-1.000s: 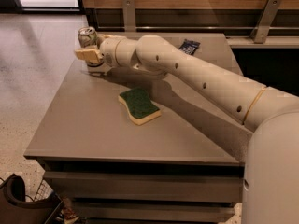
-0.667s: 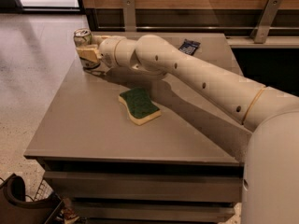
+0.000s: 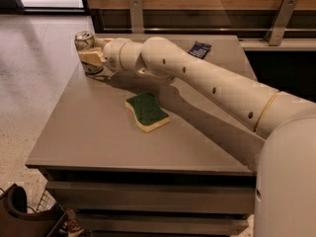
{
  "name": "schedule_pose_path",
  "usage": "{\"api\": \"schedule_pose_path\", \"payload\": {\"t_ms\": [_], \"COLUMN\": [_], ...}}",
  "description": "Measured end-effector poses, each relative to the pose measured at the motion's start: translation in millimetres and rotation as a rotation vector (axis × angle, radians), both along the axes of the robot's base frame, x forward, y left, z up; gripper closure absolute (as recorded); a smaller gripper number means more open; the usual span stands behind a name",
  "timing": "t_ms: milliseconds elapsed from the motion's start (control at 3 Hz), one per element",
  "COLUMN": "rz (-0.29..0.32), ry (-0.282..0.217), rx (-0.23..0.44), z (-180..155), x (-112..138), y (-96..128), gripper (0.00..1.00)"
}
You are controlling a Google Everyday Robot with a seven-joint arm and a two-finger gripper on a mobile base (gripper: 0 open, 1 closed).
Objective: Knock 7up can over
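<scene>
The claw (image 3: 94, 58) touches the can (image 3: 85, 40), which stands at a corner of the worktop (image 3: 94, 137) (perhaps a little tilted). How far the claw is open or closed I cannot tell, nor which step is in hand. What the can holds is not visible
</scene>
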State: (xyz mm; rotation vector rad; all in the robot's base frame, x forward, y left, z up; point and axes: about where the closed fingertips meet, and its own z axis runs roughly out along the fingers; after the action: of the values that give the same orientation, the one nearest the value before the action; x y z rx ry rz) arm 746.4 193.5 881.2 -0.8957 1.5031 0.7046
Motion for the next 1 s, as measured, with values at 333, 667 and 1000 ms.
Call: {"api": "schedule_pose_path", "payload": {"t_ms": [333,667,1000], "rz": [0.003,0.004,0.005], "ry": [-0.003,0.001,0.008], "rx": [-0.034,-0.105,-0.203], "z": [9.0,20.4,38.5], "x": [-3.5,-13.6,-16.5], "y": [-9.7,-26.3,-50.0], "gripper": [1.0,1.0,1.0]}}
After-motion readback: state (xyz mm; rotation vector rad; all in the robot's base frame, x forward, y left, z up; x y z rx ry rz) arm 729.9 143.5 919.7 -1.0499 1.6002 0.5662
